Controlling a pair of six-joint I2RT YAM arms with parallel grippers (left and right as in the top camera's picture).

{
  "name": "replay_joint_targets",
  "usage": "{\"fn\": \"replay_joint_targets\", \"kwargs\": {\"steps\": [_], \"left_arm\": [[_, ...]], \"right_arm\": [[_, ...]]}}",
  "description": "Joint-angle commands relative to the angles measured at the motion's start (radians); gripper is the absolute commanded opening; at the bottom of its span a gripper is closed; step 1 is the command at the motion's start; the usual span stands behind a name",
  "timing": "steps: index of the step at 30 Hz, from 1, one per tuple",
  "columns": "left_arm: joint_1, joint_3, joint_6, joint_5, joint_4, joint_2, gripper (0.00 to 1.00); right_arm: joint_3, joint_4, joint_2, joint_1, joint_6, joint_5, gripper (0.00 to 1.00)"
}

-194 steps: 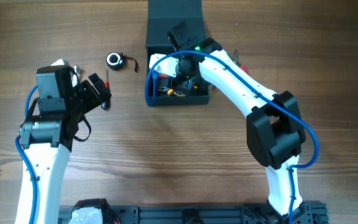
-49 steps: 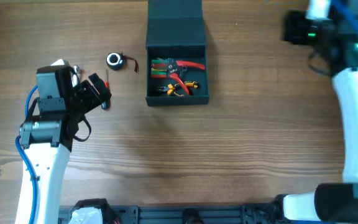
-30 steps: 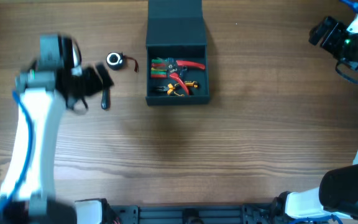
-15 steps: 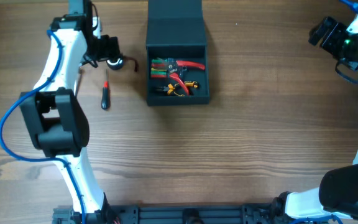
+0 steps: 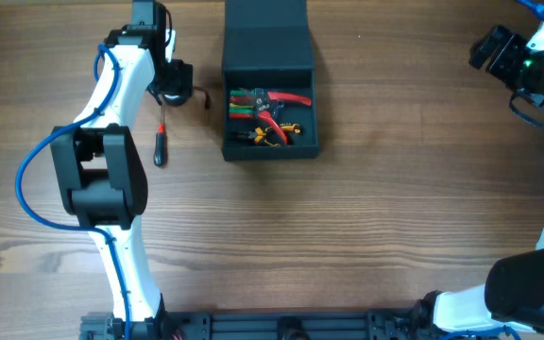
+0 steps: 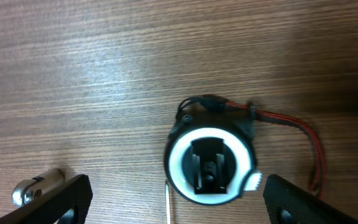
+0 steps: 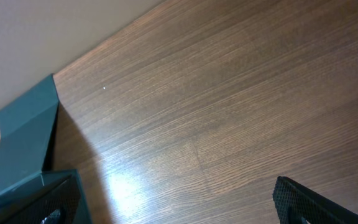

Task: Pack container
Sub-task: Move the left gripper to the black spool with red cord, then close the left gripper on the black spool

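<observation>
Hovering over round part (image 6: 210, 163), left end effector (image 5: 172, 85) moved past screwdriver (image 5: 160, 146).

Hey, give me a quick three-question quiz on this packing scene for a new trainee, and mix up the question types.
1. True or false: the lid of the container is open.
2. Name the tool lying left of the container.
3. What lies under the left gripper? A: a cup. B: a round part with a red wire. C: a sponge.

Key: 1 true. 2 the screwdriver. 3 B.
</observation>
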Motion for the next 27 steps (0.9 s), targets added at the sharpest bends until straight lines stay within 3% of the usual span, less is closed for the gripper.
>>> {"fn": "replay_joint_targets", "kwargs": {"steps": [1, 18, 27], "left_arm": [[0.005, 0.015, -0.029, 0.011, -0.02, 0.052, 0.91], [-0.004, 0.015, 0.012, 0.098, 0.028, 0.124, 0.85], [-0.003, 0.015, -0.003, 0.098, 0.042, 0.147, 0.66]], "right_arm": [[-0.005, 0.003, 0.009, 0.003, 0.011, -0.008, 1.0], [-0.005, 0.003, 0.009, 0.003, 0.011, -0.008, 1.0], [-0.005, 0.003, 0.009, 0.003, 0.011, -0.008, 1.0]]}}
